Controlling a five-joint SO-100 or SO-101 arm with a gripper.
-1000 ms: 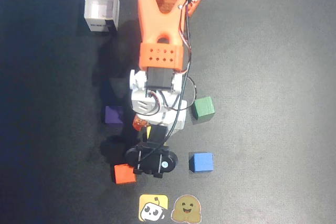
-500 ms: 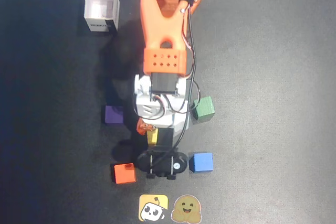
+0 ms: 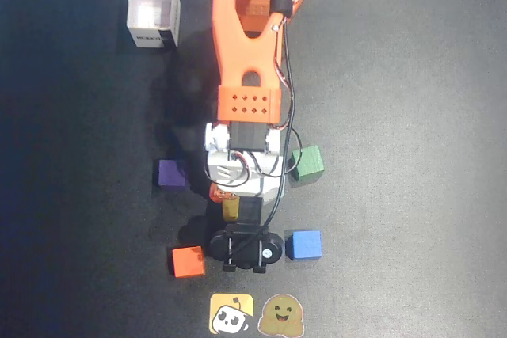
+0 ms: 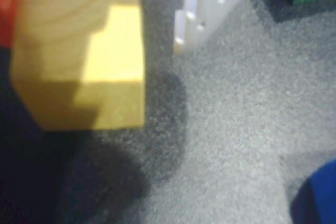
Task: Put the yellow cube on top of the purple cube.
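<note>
Counter [image 3: 412,116]: dark, filling the overhead view. Gripper [image 3: 230,205]: sitting at lower centre; whether it is clamping the cube cannot be told. Yellow cube [image 4: 79,53]: filling the wrist view's upper left. Purple cube [image 3: 171,173]: waiting bare at centre left; stacking not yet done.

Positions given from the arm's wrist [image 3: 242,172], overhead view. Directly below it, almost hidden: yellow cube [image 3: 230,208]. To its left: purple cube [image 3: 172,172]. Just right: green cube [image 3: 306,163]. Lower left: orange cube [image 3: 188,261]. Lower right: blue cube [image 3: 303,244]. Far upper left: open box [image 3: 153,13].
</note>
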